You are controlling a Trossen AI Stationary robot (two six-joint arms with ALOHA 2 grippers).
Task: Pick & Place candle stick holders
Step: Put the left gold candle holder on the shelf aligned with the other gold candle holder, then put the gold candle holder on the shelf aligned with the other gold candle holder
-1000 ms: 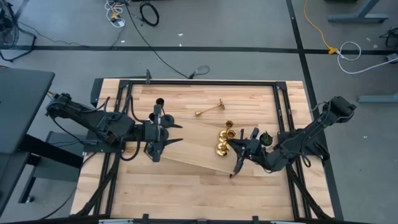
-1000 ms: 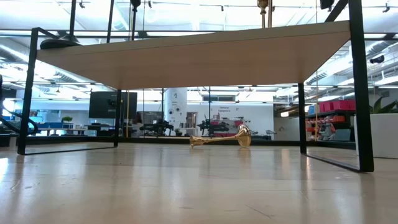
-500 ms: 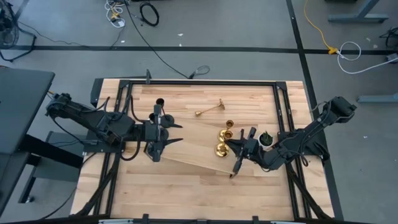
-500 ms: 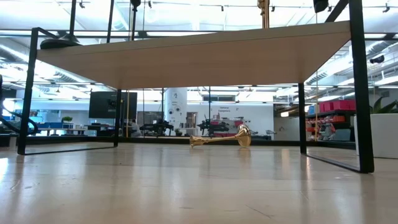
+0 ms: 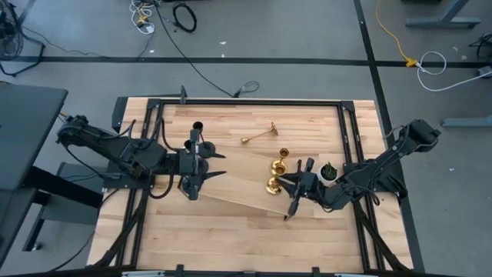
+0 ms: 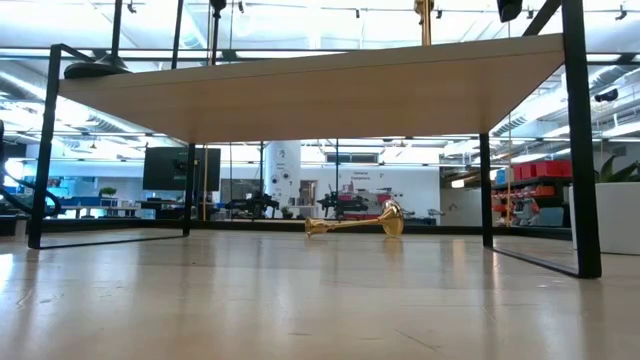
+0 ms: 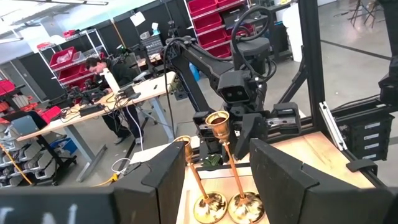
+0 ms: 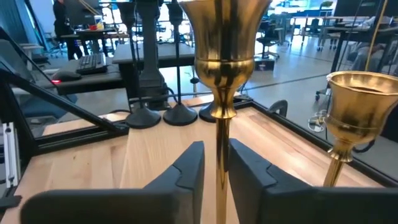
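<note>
On the board [image 5: 231,165], gold candlesticks [image 5: 275,174], no readable writing

A robotics lab or workshop: red parts bins [image 7: 214,28] fill shelving, cluttered workbenches [image 7: 93,112] carry cables and gear, a monitor [image 6: 180,168] stands beyond the wooden table [image 5: 254,223], and cables [image 5: 181,19] trail over the grey concrete floor [image 5: 307,31].

gold candlestick [image 8: 219,93]: base cut off below; whether right claw [image 8: 214,163] touches its stem is unclear.
</note>
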